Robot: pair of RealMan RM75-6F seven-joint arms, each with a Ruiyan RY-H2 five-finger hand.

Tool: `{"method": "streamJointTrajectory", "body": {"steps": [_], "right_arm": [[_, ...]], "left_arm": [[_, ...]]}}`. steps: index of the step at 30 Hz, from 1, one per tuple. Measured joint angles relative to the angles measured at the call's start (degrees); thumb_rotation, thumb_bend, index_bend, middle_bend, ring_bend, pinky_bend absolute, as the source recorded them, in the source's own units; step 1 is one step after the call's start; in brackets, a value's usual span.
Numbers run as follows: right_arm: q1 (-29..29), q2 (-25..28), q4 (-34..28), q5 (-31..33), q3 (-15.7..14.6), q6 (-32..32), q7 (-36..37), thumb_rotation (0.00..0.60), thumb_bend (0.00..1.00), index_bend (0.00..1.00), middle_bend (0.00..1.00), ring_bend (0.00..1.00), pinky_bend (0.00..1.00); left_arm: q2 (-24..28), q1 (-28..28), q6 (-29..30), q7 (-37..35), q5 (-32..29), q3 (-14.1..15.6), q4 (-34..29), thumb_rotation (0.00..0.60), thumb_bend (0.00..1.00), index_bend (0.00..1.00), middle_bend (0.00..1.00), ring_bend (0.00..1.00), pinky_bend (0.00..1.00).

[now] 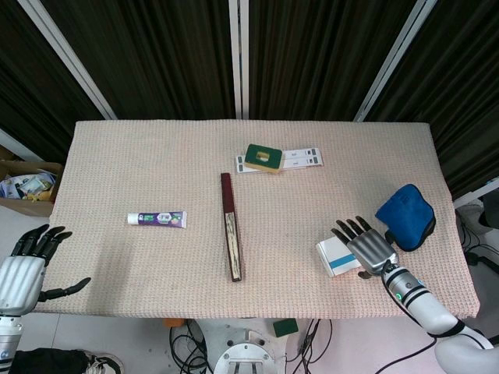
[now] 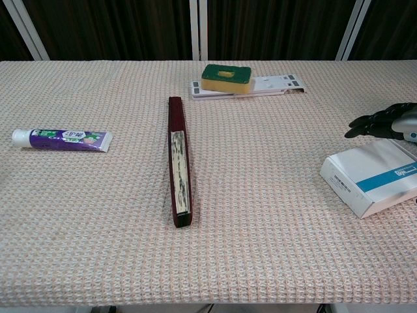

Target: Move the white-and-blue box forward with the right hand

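Chest view shows the white-and-blue box point(image 2: 372, 177) as a flat white carton crossed by a blue band, lying near the table's point(image 2: 260, 248) right front edge. Above it hovers the right hand point(image 1: 369, 248), fingers spread, holding nothing. Off the table's left side, the left hand point(image 1: 27, 269) is likewise open-fingered.

Head view overhead; chest view low, sharing table point(image 1: 156, 156).
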Motion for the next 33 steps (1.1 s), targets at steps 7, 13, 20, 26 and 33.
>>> {"method": "streamJointTrajectory", "body": {"steps": [7, 13, 20, 26, 33], "right_arm": [[0.71, -0.49, 0.83, -0.32, -0.29, 0.12, 0.87, 0.600, 0.03, 0.00, 0.00, 0.00, 0.00], [1.26, -1.27, 1.40, -0.08, -0.72, -0.16, 1.11, 0.600, 0.03, 0.00, 0.00, 0.00, 0.00], [2.55, -2.30, 2.30, 0.52, -1.07, -1.53, 0.76, 0.600, 0.04, 0.00, 0.00, 0.00, 0.00], [3.51, -4.57, 5.11, 0.38, -0.83, -2.42, 2.54, 0.600, 0.11, 0.01, 0.19, 0.08, 0.04], [3.46, -7.48, 9.34, -5.28, -0.79, -0.64, 8.81, 0.600, 0.23, 0.60, 0.65, 0.53, 0.44]], "left_arm": [[-0.13, -0.19, 0.01, 0.15, -0.13, -0.35, -0.11, 0.267, 0.00, 0.20, 0.17, 0.08, 0.13], [-0.11, 0.08, 0.19, -0.16, -0.25, -0.22, 0.20, 0.270, 0.00, 0.20, 0.17, 0.08, 0.13], [-0.23, 0.30, 0.49, -0.65, -0.10, -0.11, 0.72, 0.272, 0.00, 0.20, 0.17, 0.08, 0.13], [-0.36, 0.23, 0.11, -1.15, -0.32, -0.07, 1.13, 0.268, 0.00, 0.20, 0.18, 0.08, 0.13], [-0.31, 0.27, 0.08, -1.38, -0.57, -0.13, 1.41, 0.268, 0.00, 0.20, 0.19, 0.08, 0.13]]}}
